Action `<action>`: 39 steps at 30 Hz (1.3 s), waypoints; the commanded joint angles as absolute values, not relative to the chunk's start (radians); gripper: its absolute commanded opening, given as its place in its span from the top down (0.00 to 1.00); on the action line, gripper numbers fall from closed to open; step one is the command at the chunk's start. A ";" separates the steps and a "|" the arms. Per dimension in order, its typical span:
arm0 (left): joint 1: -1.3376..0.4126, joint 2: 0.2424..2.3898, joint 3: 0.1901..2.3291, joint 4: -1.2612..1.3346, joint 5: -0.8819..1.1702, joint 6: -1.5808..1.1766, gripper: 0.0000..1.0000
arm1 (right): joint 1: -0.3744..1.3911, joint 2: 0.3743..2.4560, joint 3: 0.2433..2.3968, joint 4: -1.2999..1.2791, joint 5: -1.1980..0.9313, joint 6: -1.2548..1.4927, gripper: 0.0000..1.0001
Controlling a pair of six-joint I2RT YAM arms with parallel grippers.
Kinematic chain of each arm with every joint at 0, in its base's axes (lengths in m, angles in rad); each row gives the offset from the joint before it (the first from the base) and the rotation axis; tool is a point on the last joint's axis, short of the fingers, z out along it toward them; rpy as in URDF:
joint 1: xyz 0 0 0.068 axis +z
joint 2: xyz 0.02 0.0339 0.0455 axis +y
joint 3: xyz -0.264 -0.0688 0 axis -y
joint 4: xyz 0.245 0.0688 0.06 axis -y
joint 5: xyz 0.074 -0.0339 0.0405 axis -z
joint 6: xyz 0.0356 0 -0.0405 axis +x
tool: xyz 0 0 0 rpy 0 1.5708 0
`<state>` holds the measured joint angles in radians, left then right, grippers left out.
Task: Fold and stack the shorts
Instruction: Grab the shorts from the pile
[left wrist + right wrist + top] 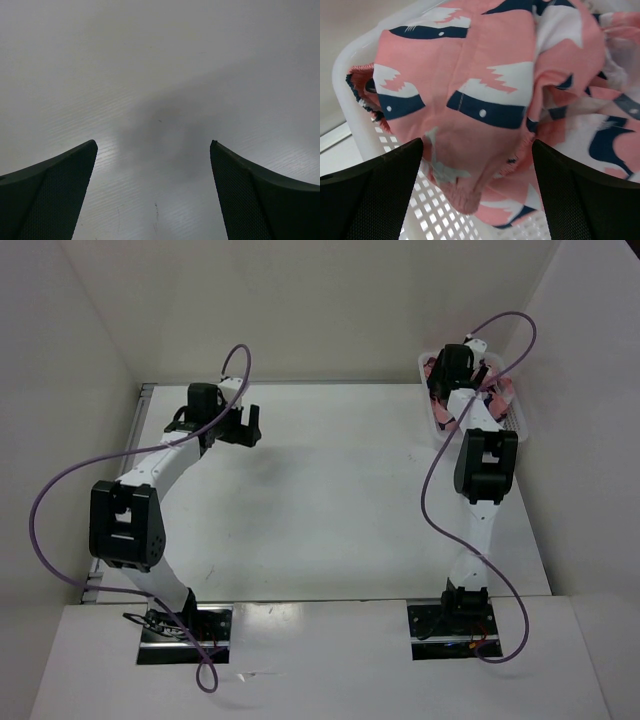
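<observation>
The salmon-pink shorts (485, 100) with navy-and-white shapes lie crumpled in a white mesh basket (440, 220). In the top view the basket (516, 422) stands at the far right of the table, and pink fabric (499, 396) shows beside the right arm. My right gripper (477, 150) is open, just above the shorts, its fingers either side of a bunched fold with a gathered edge. It holds nothing. My left gripper (238, 425) is open and empty over the bare table at the far left, and its wrist view (154, 145) shows only table surface.
White walls enclose the table on the left, back and right. The basket sits against the right wall. Purple cables loop from both arms. The basket's rim (350, 70) curves round the shorts on the left.
</observation>
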<state>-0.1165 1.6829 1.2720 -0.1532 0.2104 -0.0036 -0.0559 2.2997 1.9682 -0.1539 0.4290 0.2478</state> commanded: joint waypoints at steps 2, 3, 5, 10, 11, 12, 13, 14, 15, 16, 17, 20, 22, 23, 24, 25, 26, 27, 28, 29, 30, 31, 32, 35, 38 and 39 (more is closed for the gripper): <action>-0.115 1.703 1.313 -0.170 0.216 0.000 0.00 | -0.061 2.368 2.088 -0.118 0.383 0.287 0.06; -0.115 1.703 1.313 -0.170 0.207 0.000 0.00 | -0.061 2.368 2.098 -0.118 0.371 0.287 0.09; -0.115 1.703 1.313 -0.179 0.207 0.000 0.00 | -0.061 2.368 2.098 -0.129 0.362 0.305 0.21; -0.115 1.694 1.301 -0.179 0.225 0.000 0.00 | -0.061 2.327 2.074 -0.163 0.362 0.307 0.86; -0.115 1.681 1.289 -0.170 0.225 0.000 0.00 | -0.061 2.312 2.074 -0.163 0.362 0.287 0.92; -0.115 1.669 1.273 -0.161 0.236 0.000 0.00 | -0.061 2.277 2.074 -0.163 0.376 0.278 1.00; -0.115 1.655 1.273 -0.161 0.247 0.000 0.00 | -0.061 2.257 2.065 -0.163 0.388 0.269 1.00; -0.115 1.655 1.258 -0.150 0.247 0.000 0.00 | -0.061 2.212 2.051 -0.152 0.388 0.268 1.00; -0.115 1.638 1.249 -0.137 0.247 0.000 0.00 | -0.061 2.189 2.040 -0.152 0.397 0.268 1.00; -0.115 1.629 1.232 -0.137 0.256 0.000 0.00 | -0.048 2.165 2.011 -0.152 0.408 0.259 1.00; -0.115 1.609 1.223 -0.124 0.256 0.000 0.00 | -0.048 2.139 1.993 -0.141 0.422 0.259 1.00; -0.115 1.559 1.181 -0.104 0.256 0.000 0.00 | 0.006 2.033 1.908 -0.095 0.495 0.216 1.00; -0.115 1.531 1.160 -0.095 0.256 0.000 0.00 | 0.026 1.965 1.885 -0.095 0.529 0.215 1.00; -0.115 1.502 1.151 -0.086 0.247 0.000 0.00 | 0.026 1.947 1.885 -0.109 0.529 0.228 1.00; -0.115 1.488 1.135 -0.086 0.247 0.000 0.00 | 0.037 1.909 1.899 -0.121 0.529 0.239 1.00; -0.115 1.456 1.126 -0.086 0.247 0.000 0.00 | 0.047 1.885 1.899 -0.121 0.554 0.239 1.00; -0.115 1.441 1.117 -0.086 0.247 0.000 0.00 | 0.048 1.864 1.908 -0.121 0.570 0.239 1.00; -0.115 1.424 1.117 -0.086 0.247 0.000 0.00 | 0.064 1.843 1.908 -0.112 0.589 0.229 1.00; -0.115 1.392 1.091 -0.075 0.247 0.000 0.00 | 0.074 1.794 1.898 -0.101 0.607 0.212 1.00; -0.115 1.375 1.082 -0.075 0.247 0.000 0.00 | 0.086 1.769 1.898 -0.088 0.621 0.197 1.00; -0.115 1.358 1.071 -0.063 0.236 0.000 0.00 | 0.086 1.746 1.884 -0.078 0.621 0.181 1.00; -0.115 1.326 1.062 -0.063 0.236 0.000 0.00 | 0.097 1.702 1.884 -0.069 0.602 0.152 1.00; -0.115 1.312 1.042 -0.052 0.218 0.000 0.00 | 0.097 1.681 1.884 -0.069 0.545 0.140 1.00; -0.115 1.266 1.022 -0.031 0.186 0.000 0.00 | 0.097 1.641 1.930 -0.069 0.354 0.080 1.00; -0.115 1.229 1.012 -0.012 0.164 0.000 0.00 | 0.106 1.644 2.121 -0.101 0.069 0.025 1.00; -0.115 1.220 1.012 -0.012 0.147 0.000 0.00 | 0.106 1.655 2.170 -0.115 -0.036 0.005 1.00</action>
<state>-0.1165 1.2579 1.0206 -0.0769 0.1837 -0.0036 0.0914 1.6779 2.0121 -0.1627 0.2989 0.0883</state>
